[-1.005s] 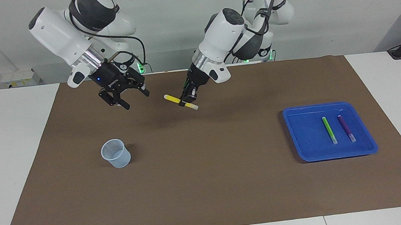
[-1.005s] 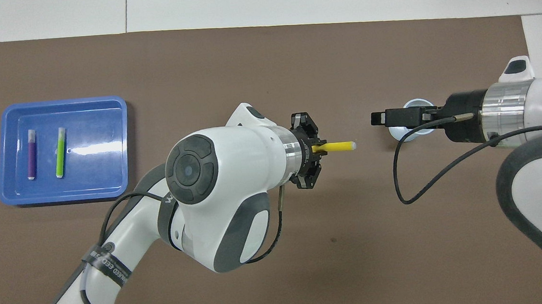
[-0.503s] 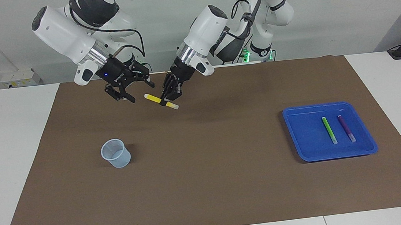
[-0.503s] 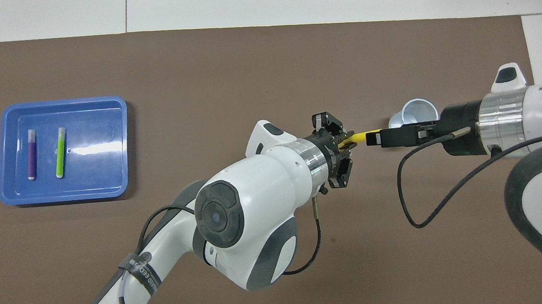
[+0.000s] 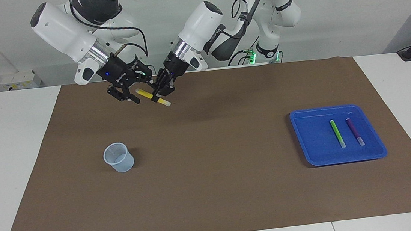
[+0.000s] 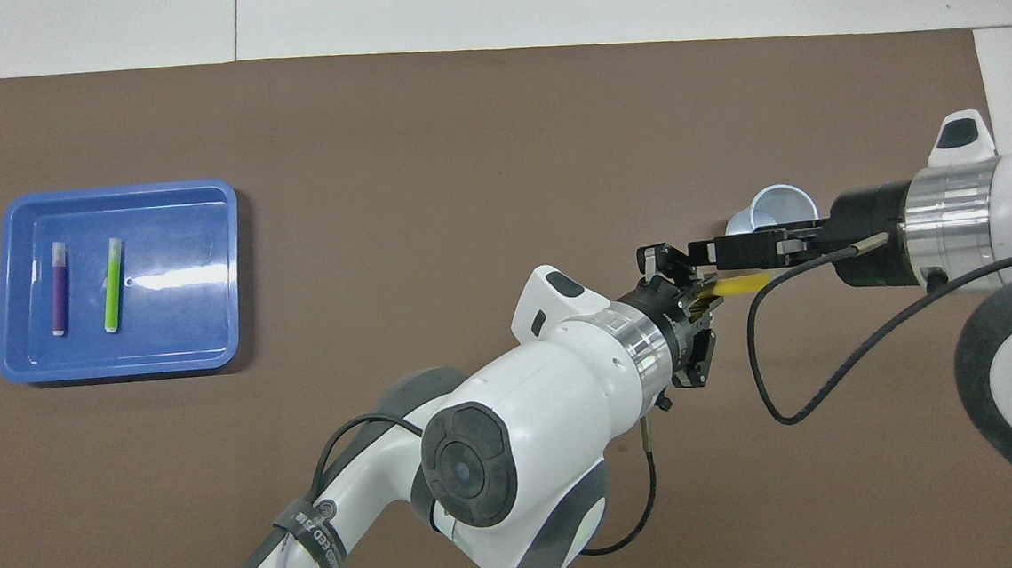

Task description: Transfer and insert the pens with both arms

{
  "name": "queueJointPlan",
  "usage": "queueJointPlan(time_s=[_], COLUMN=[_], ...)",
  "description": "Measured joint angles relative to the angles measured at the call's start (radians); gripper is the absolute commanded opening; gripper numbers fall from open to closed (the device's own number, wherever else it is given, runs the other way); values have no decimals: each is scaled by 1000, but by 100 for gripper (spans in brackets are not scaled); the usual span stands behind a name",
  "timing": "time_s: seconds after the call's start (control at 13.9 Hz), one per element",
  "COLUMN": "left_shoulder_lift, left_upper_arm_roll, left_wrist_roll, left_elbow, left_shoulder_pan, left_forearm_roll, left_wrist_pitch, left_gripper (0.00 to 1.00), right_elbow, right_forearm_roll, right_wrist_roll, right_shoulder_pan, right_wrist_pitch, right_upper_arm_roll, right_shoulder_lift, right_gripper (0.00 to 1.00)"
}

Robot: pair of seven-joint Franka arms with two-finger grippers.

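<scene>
The blue tray (image 6: 117, 197) sits at nine o'clock toward the left arm's end, green pen (image 6: 112, 285) and purple pen (image 6: 58, 288) lying side by side in it. At mid-table the left gripper (image 5: 159, 91) pinches the yellow pen (image 5: 146, 95) up in the air. The right gripper (image 5: 133, 92) straddles that pen's end; it does not grip yet. The pale cup (image 5: 119, 162) stands at three o'clock.

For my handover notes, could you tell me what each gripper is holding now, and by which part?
The left gripper holds the yellow pen near its whitish end. The right gripper is at the pen's yellow end; it does not grip yet.
</scene>
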Motion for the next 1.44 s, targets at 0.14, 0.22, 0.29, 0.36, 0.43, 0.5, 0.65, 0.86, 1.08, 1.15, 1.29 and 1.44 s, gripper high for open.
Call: queueJointPlan(time_s=[0.14, 0.22, 0.29, 0.36, 0.43, 0.5, 0.65, 0.86, 1.08, 1.15, 1.29, 1.44], left_shoulder_lift=[1, 1, 1, 1, 1, 1, 1, 1, 1, 1, 1, 1], left_upper_arm_roll=[1, 1, 2, 4, 6, 8, 9, 12, 12, 12, 12, 12], left_wrist_roll=[0, 0, -1, -1, -1, -1, -2, -4, -16, -19, -22, -24], left_elbow=[-1, -1, -1, -1, -1, -1, -1, -1, -1, -1, -1, -1], left_shoulder_pan=[-1, -1, -1, -1, -1, -1, 2, 4, 4, 4, 4, 4], left_forearm_roll=[0, 0, 0, 0, 0, 0, 0, 0, 0, 0, 0, 0], left_wrist_pitch=[1, 1, 1, 1, 2, 3, 8, 16, 28, 32, 36, 37], left_gripper=[0, 0, 0, 0, 0, 0, 0, 0, 0, 0, 0, 0], right_elbow=[1, 4, 11, 20, 29, 36, 41, 41, 41, 41, 41, 41], right_forearm_roll=[0, 0, 0, 0, 0, 0, 0, 0, 0, -1, -2, -4], right_wrist_roll=[0, 0, 0, 0, -2, -3, -3, -3, -3, -3, -3, -3], right_shoulder_pan=[-4, -9, -18, -31, -47, -59, -64, -62, -60, -60, -60, -60], right_wrist_pitch=[-4, -21, -43, -70, -94, -109, -115, -115, -115, -115, -115, -115], right_upper_arm_roll=[-2, -4, -7, -8, -10, -11, -10, -6, -4, -4, -4, -4], right_shoulder_lift=[0, 0, 0, -1, -1, -2, -4, -4, -4, -4, -4, -4], right_gripper=[65, 65, 65, 65, 65, 64, 56, 47, 44, 44, 43, 39])
